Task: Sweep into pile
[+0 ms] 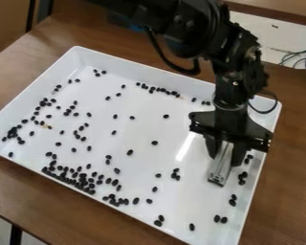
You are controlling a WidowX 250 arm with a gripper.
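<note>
Though widespread, beans beside the tool

Soft, fairly even light is brightening the white tray, while the wooden table is looking dimmer. A narrow streak of glare is shining on the tray's floor toward its right edge, beside the claw. Small highlights are catching the metal tool and the dark arm.

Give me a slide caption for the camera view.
Black beans strewn over a white tray, thickest at lower left, the tool gripping a metallic implement at right.
</note>
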